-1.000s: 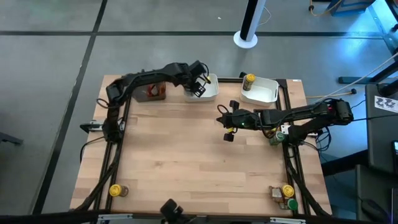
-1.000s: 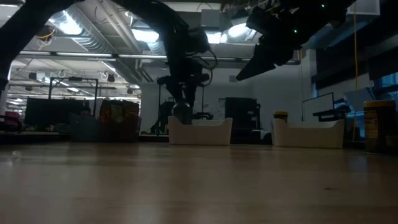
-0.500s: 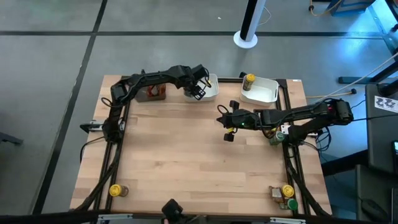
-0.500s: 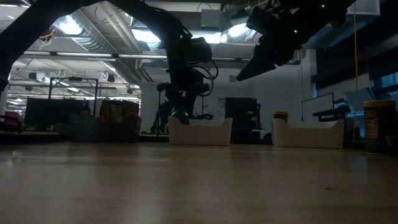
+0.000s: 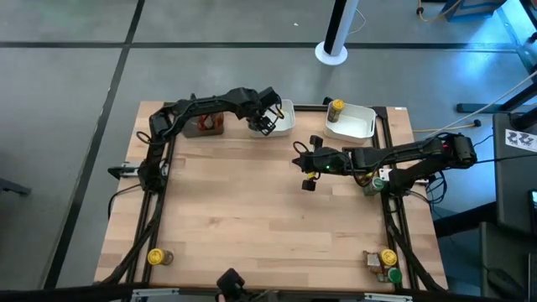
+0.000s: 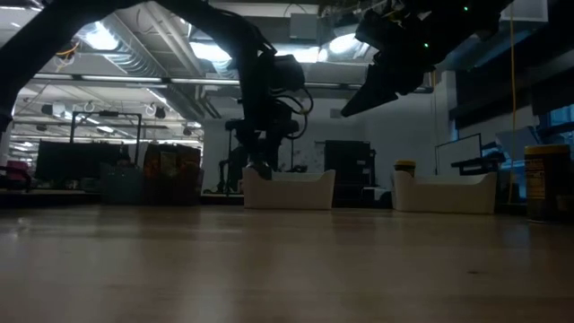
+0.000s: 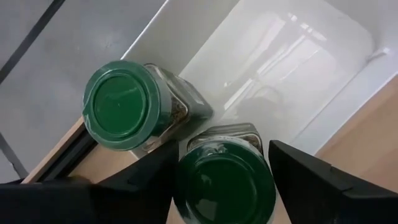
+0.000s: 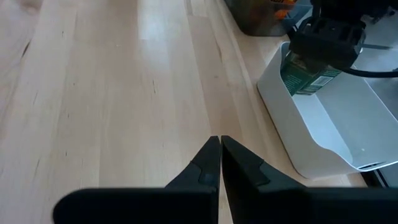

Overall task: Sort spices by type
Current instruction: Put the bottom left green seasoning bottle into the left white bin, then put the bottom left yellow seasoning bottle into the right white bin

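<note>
Two green-lidded spice jars stand side by side in the left white tray [image 5: 285, 127] at the table's far edge. My left gripper [image 7: 221, 149] reaches down into that tray, its fingers on either side of the nearer green-lidded jar [image 7: 225, 185], which stands on the tray floor. The other green-lidded jar [image 7: 121, 106] stands in the tray's corner. My right gripper [image 5: 307, 174] hangs shut above the bare table right of the middle, holding nothing. A yellow-lidded jar [image 5: 336, 107] stands in the right white tray [image 5: 357, 124]. My left gripper comes from above, slanting down, with one finger [image 7: 146, 177] and the other [image 7: 311, 180] close beside opposite sides of the jar's lid. I cannot tell whether they touch it. The jar stands upright in the tray.
A dark tray [image 5: 208, 124] with reddish-brown jars sits left of the white trays. Yellow-lidded jars stand at the near left corner [image 5: 155, 257] and the near right corner [image 5: 388, 257]. Another jar [image 5: 370, 186] stands by the right rail under my right arm.
My left gripper has sunk into the left white tray with the green-lidded jar, which now stands lower, on the tray floor.
</note>
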